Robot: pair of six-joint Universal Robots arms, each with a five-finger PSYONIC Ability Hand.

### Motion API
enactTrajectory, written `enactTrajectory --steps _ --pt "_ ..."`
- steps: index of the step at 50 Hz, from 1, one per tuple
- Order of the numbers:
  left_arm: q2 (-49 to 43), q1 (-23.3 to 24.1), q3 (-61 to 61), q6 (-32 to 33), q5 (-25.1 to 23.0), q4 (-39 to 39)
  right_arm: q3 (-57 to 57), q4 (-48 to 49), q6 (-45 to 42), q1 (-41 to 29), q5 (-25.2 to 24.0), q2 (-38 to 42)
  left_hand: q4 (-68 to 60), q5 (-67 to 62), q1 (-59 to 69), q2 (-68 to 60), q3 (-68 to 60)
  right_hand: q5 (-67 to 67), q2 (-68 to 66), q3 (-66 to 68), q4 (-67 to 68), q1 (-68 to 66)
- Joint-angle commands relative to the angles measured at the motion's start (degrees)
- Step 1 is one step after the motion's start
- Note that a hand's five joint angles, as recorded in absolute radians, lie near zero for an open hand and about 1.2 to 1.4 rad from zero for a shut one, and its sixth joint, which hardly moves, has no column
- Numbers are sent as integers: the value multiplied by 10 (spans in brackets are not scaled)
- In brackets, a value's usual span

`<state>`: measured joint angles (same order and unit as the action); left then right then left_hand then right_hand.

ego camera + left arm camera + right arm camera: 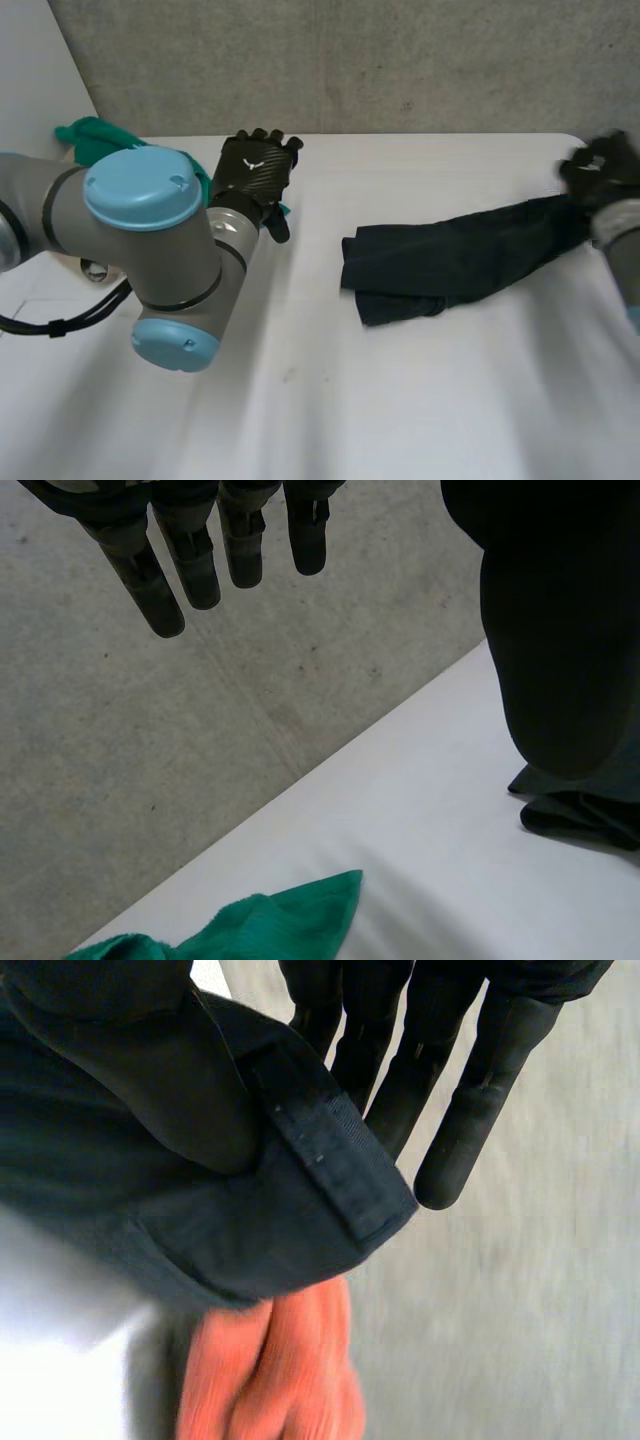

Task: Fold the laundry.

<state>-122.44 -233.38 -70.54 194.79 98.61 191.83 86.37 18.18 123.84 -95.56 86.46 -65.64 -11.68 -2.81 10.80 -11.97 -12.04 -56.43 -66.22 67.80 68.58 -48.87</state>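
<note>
Head view has the dark cloth [450, 258] lying on the white table [400, 400] as a long, rumpled band. One end is bunched near the middle and the other is lifted at the table's right edge by the right hand [600, 170]. In the right wrist view that hand's thumb [130, 1080] pins the cloth's hem against straight fingers [450, 1100], with some orange fabric [270, 1370] just beyond. The left hand [255, 172] hovers with relaxed, straight fingers and holds nothing, near a green cloth [95, 140] heaped at the far left corner. Folding looks barely begun: the dark cloth is neither spread flat nor neatly folded, and the green one seems untouched.
</note>
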Motion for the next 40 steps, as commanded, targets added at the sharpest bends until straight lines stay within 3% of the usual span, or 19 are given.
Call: enactTrajectory --steps 1,3,6,7,10,11,13,16,17,18,23,30,40 --pt "12 -8 -21 -12 1 0 -25 52 -43 -159 -183 65 17 28 -8 20 20 -136 -138 122 114 -311" --pt "13 -12 -27 -12 0 0 -20 48 -53 -183 -238 93 17 28 -8 20 20 -136 -138 122 114 -311" --pt "13 -15 -28 -12 -1 1 -16 42 -72 -199 -267 115 17 28 -8 20 20 -136 -138 122 114 -311" --pt "13 -16 -25 -12 -1 2 -19 35 -90 -207 -263 125 17 28 -8 20 20 -36 -38 23 15 -212" --pt "11 -17 -16 -12 -2 3 -24 23 -99 -211 -243 123 17 28 -8 20 20 484 482 -498 -506 309" --pt "11 -17 -7 -12 -2 6 -22 20 -89 -212 -230 119 17 28 -8 20 20 564 562 -578 -586 389" --pt "7 -16 8 -12 -2 7 -16 16 -62 -212 -226 104 17 28 -8 20 20 564 562 -578 -586 389" --pt "-1 -12 45 -11 -3 7 -3 21 79 -205 -220 26 17 28 -8 20 20 564 562 -578 -586 389" --pt "-4 -10 54 -11 -3 7 0 22 129 -205 -217 9 17 28 -8 20 20 564 562 -578 -586 389" --pt "-9 -9 63 -11 -3 7 4 21 234 -201 -212 -24 17 28 -8 20 20 564 562 -578 -586 389" --pt "-50 15 145 -11 -33 14 -1 9 480 -151 -188 -65 17 28 -8 20 20 564 562 -578 -586 389" --pt "-140 63 252 -23 -119 7 -49 -110 496 -69 -157 -56 17 28 -8 20 20 564 562 -578 -586 389" --pt "-282 92 398 -28 -121 -49 -196 -237 478 -61 -117 80 17 28 -8 20 20 564 562 -578 -586 389"
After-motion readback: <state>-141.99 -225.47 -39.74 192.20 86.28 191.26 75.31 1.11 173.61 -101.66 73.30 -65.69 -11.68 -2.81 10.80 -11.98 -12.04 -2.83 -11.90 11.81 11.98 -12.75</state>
